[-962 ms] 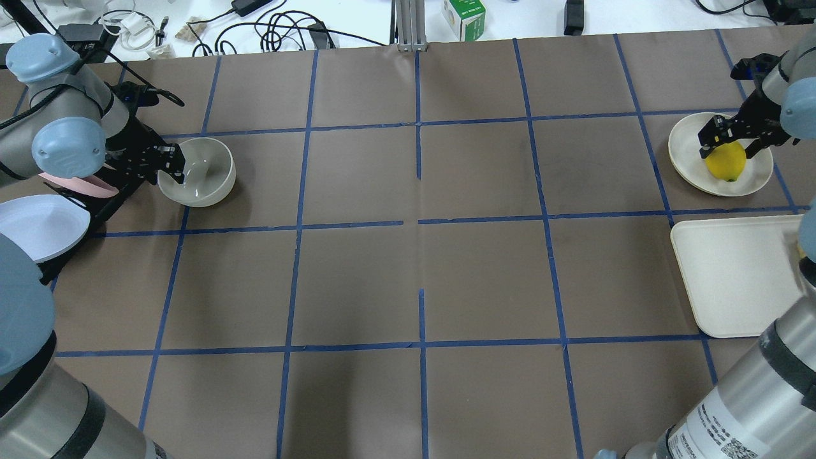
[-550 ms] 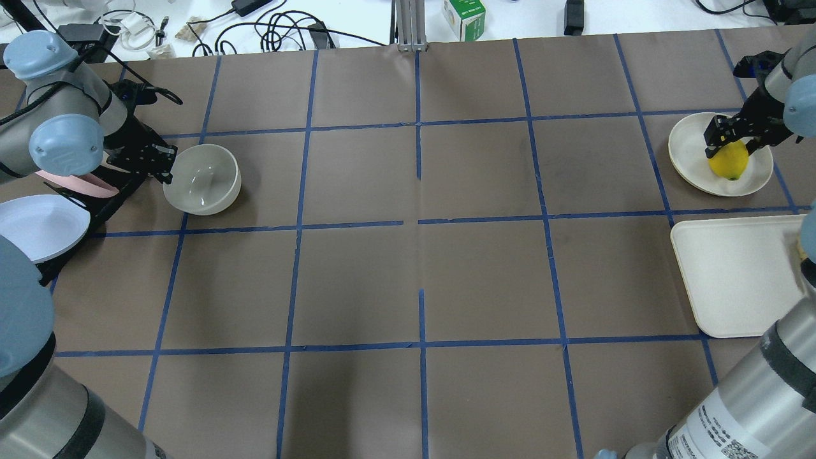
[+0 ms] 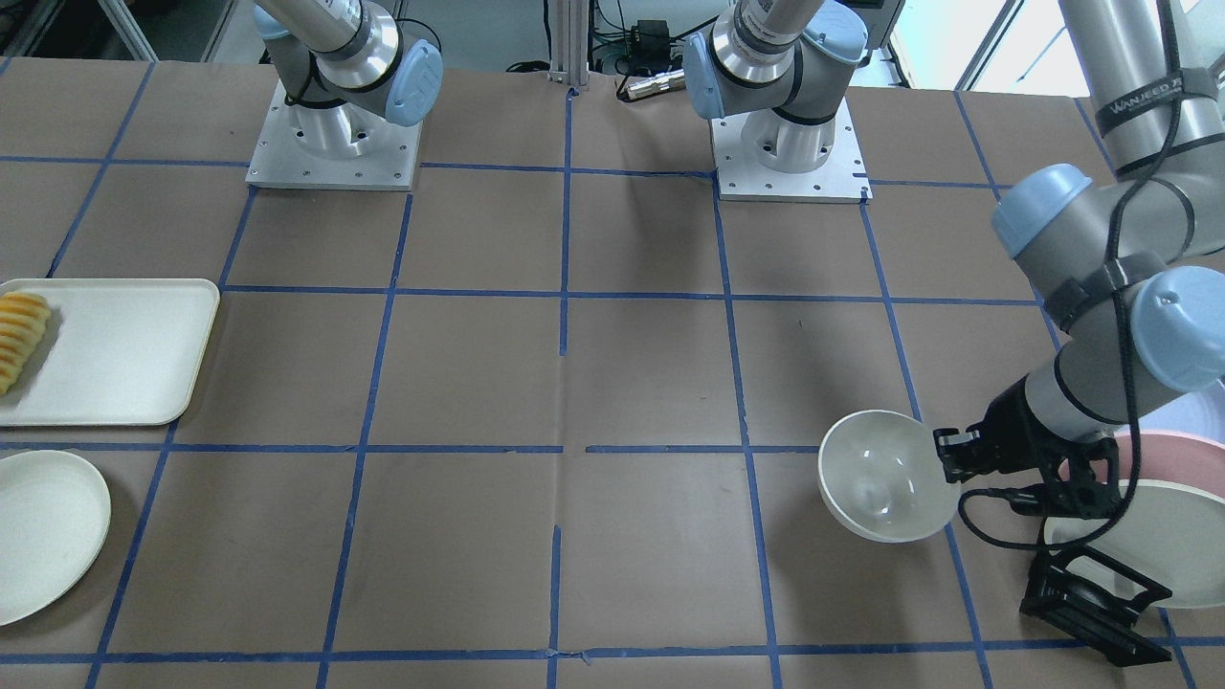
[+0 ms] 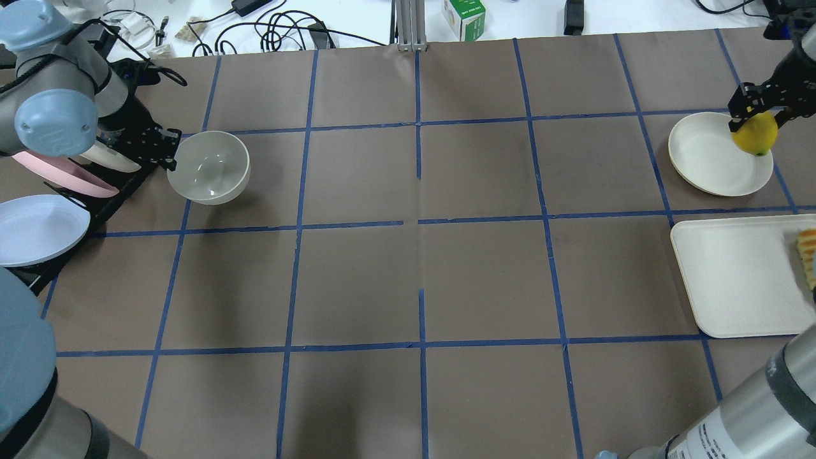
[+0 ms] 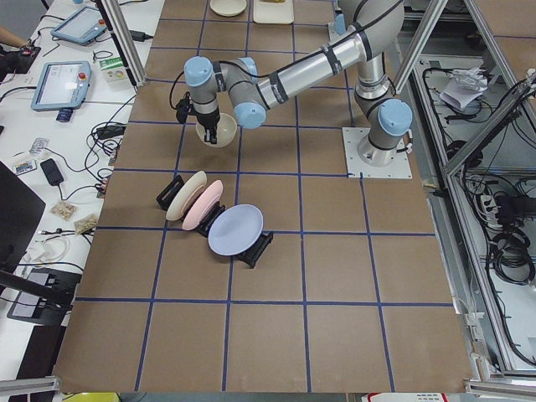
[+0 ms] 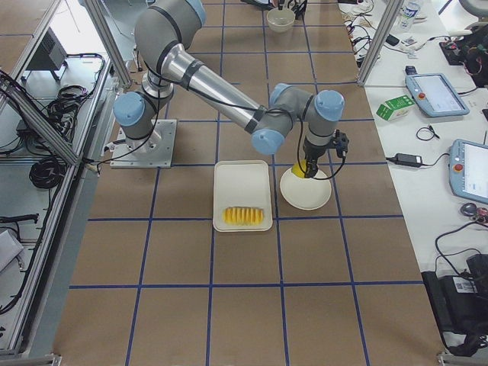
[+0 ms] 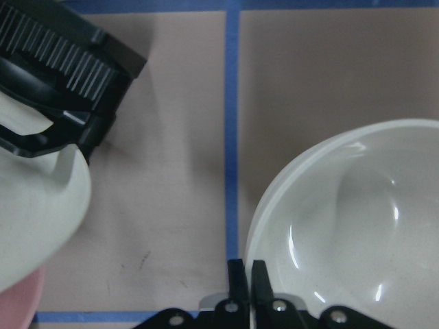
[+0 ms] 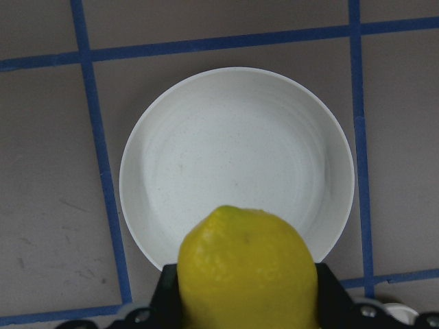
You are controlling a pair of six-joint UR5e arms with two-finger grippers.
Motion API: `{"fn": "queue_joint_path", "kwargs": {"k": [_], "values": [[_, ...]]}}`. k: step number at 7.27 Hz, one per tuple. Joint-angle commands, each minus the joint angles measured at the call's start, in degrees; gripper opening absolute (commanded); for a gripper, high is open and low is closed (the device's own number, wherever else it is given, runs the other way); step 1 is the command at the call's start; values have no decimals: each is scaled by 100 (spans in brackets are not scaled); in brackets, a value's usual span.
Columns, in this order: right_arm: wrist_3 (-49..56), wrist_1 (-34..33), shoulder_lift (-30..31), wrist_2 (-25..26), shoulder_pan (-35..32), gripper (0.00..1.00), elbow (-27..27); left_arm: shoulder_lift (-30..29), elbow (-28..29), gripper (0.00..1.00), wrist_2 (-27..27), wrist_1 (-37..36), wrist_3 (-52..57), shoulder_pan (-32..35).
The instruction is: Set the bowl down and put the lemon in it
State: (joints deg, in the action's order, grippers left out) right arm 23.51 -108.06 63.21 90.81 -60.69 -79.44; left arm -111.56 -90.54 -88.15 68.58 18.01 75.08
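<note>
**Overhead exterior view: bowl (image 4: 209, 167) and lemon (image 4: 755, 134) each gripped, at opposite ends of the table (image 4: 484, 268)**

The table is covered in brown paper and ruled into squares by blue tape. The left arm (image 4: 57, 121) bends in over the far left squares. The right arm (image 6: 221, 95) stretches to the far right corner.

On the right side a rectangular white tray (image 4: 727, 280) lies flat, with ridged yellow-orange sliced food (image 4: 808, 255) at its outer end. Just beyond the tray sits a flat cream plate (image 4: 704, 153).

On the left a black rack (image 4: 124, 188) holds three plates on edge: a pale lavender one (image 4: 38, 226), a pink one (image 4: 64, 175) and a cream one (image 4: 115, 159).

Beside the rack, the left gripper (image 4: 173, 153) has its fingers pinched narrow on the near rim of the cream-white bowl. The bowl is tilted and open side up, its glossy inside catching the light. A shadow on the paper beside it suggests that it hangs clear of the table.

The right gripper (image 4: 756, 118) points down with its fingers clamped on the bright yellow lemon. The wrist camera shows the lemon raised over the cream plate's rim, well apart from the bowl.
</note>
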Motion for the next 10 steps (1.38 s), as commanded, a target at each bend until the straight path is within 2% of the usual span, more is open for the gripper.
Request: {"fn": "queue_joint_path", "kwargs": {"k": [1,2,3,4,5,7,8,9,10], "values": [[-328,294,130,-132,-274,0,113,126,-33,0,559,130,-1170,995],[-443,338,182,-107,-520,0,122,4,-51,0,832,-210,-1699,1487],[-888,573,304,-133,-723,0,113,-137,-147,0,896,-744,-2339,1945],[-1205,654,366,-142,-1029,0,113,-164,-322,0,844,-897,-2981,2515],[-1583,751,445,-142,-1380,0,113,-208,-515,0,826,-1195,-3240,2799],[-2147,892,560,-151,-1874,0,78,-200,-1095,0,817,-1486,-3181,2819],[-2227,927,595,-151,-2015,0,43,-174,-1088,0,817,-1514,-3163,2802],[-2271,962,604,-212,-2165,0,43,-243,-1088,6,809,-1679,-3155,2793],[-2568,963,604,-413,-2288,0,52,-261,-1080,94,661,-1785,-3137,2793]]}}
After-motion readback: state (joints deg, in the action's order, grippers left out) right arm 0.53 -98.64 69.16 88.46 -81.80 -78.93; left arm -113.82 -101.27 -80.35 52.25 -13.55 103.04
